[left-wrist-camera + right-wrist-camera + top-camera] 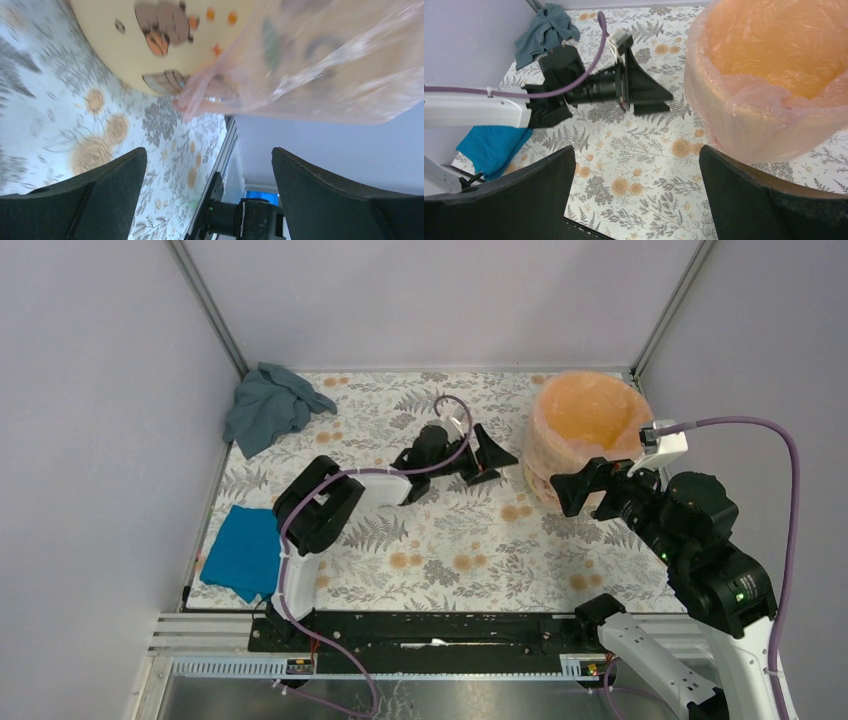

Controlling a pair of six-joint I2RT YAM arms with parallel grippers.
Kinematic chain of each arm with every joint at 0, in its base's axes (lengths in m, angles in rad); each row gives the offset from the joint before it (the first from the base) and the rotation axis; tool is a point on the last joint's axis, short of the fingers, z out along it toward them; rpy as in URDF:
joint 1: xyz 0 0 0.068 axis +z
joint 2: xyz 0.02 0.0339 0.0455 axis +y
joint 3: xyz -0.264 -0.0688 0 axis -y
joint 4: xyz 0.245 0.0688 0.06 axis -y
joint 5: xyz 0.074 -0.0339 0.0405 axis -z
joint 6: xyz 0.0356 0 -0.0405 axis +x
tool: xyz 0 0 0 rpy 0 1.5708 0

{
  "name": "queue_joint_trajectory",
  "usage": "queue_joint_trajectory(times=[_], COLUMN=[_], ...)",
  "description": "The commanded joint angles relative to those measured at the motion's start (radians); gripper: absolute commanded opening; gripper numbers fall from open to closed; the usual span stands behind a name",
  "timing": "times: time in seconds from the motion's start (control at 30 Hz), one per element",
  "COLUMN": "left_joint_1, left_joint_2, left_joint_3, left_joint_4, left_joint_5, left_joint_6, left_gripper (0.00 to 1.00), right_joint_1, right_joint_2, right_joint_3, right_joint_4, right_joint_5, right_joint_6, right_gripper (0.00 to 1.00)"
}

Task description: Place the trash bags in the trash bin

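The round yellow-orange trash bin (592, 415) stands at the back right. The thin pale-pink trash bag (540, 455) lines it, its film folded over the rim and down the outer side. The right wrist view shows the bag (744, 120) draped over the bin's rim. The left wrist view shows the bin's cream side (150, 45) with brown marks and the bag's film (320, 65) hanging over it. My left gripper (492, 460) is open and empty, just left of the bin. My right gripper (580, 490) is open and empty at the bin's near side.
A grey-blue cloth (268, 405) lies at the back left corner. A bright blue cloth (243, 552) lies at the left front edge. The floral table cover (450, 540) spans the middle. Grey walls close in on three sides.
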Motion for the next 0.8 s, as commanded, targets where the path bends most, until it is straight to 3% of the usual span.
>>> queue_joint_trajectory(times=[0.0, 0.07, 0.3, 0.47, 0.57, 0.77], left_joint_1=[0.071, 0.073, 0.039, -0.022, -0.04, 0.023], left_joint_2=[0.031, 0.101, 0.326, 0.424, 0.425, 0.22], left_joint_3=[0.111, 0.207, 0.441, 0.568, 0.553, 0.274], left_joint_4=[-0.048, -0.13, -0.076, -0.082, -0.064, -0.015], left_joint_5=[-0.054, -0.075, -0.121, -0.107, -0.076, -0.066], left_joint_6=[-0.005, -0.018, -0.162, -0.184, -0.183, -0.117], left_gripper=[0.98, 0.97, 0.94, 0.94, 0.94, 0.94], right_joint_1=[0.003, 0.003, 0.002, 0.003, 0.003, 0.002], right_joint_2=[-0.01, -0.017, -0.058, -0.023, -0.026, -0.04], right_joint_3=[0.017, 0.021, -0.011, -0.001, -0.002, -0.024], right_joint_4=[0.006, 0.003, 0.027, 0.029, 0.031, 0.035], right_joint_5=[0.014, 0.013, 0.009, -0.005, 0.001, 0.02], right_joint_6=[-0.021, -0.018, -0.003, -0.014, -0.018, -0.018], right_gripper=[1.0, 1.0, 1.0, 1.0, 1.0, 1.0])
